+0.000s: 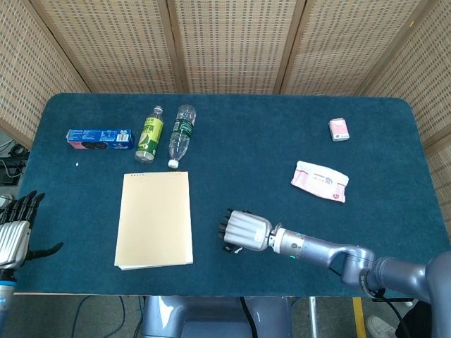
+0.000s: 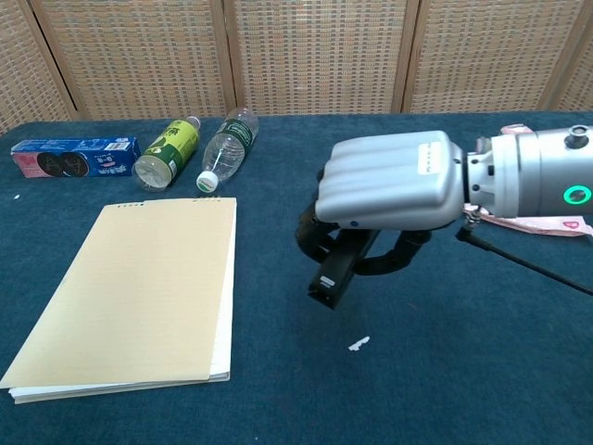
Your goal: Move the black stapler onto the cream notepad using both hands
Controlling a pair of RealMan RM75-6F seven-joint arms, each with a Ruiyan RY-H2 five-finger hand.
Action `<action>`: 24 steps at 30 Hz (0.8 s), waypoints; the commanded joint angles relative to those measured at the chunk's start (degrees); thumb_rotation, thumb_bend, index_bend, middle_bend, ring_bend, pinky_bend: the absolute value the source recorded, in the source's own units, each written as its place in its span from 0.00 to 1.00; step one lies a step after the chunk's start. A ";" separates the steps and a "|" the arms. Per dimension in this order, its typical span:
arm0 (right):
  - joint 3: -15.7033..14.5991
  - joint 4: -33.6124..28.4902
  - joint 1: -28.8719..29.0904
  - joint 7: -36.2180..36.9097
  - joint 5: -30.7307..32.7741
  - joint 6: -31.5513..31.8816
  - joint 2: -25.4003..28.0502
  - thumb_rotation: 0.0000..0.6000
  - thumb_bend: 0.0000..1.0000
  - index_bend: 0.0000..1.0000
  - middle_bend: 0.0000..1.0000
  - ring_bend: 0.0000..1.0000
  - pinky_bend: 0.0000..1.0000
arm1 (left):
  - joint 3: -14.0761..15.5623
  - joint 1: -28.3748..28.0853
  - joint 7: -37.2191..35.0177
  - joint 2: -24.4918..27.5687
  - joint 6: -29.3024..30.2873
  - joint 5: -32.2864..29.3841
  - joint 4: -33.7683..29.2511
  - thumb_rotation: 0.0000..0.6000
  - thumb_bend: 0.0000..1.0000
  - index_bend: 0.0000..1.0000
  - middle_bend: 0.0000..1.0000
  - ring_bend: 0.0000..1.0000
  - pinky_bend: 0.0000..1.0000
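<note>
I have the black stapler [image 2: 335,272] clasped in my right hand [image 2: 389,195], its dark fingers [image 2: 315,232] curled round it, lifted clear of the blue-covered bench [image 1: 282,141] just right of the cream paper notepad [image 1: 155,220]. My left hand [image 1: 14,236] hangs at the bench's left edge, fingers released and spread.

The notepad [image 1: 155,220] lay at the table's [image 1: 282,134] eight o'clock; two bottles [image 1: 164,132] sat at its eleven, the tissue pack [image 1: 320,180] at three.
</note>
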 commanded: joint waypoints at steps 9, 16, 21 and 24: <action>-1.20 7.01 10.35 5.64 -3.17 -5.49 -7.08 1.00 0.67 0.60 0.62 0.57 0.52 | -0.85 -0.94 -1.32 0.26 -2.32 -2.94 1.18 1.00 0.00 0.00 0.00 0.00 0.00; -3.09 13.03 14.24 9.01 -4.14 -4.85 -12.20 1.00 0.67 0.61 0.62 0.58 0.52 | -1.19 -1.61 -1.37 0.11 -3.73 -4.56 1.82 1.00 0.00 0.00 0.00 0.00 0.00; -4.03 15.40 15.02 10.04 -3.34 -4.42 -14.04 1.00 0.68 0.61 0.62 0.58 0.53 | -1.10 -1.79 -1.29 0.04 -4.05 -4.88 1.94 1.00 0.00 0.00 0.00 0.00 0.00; -5.45 17.81 15.10 9.48 -3.73 -3.82 -15.08 1.00 0.69 0.61 0.62 0.58 0.52 | -1.06 -1.78 -1.57 0.15 -3.94 -4.76 2.05 1.00 0.00 0.00 0.00 0.00 0.00</action>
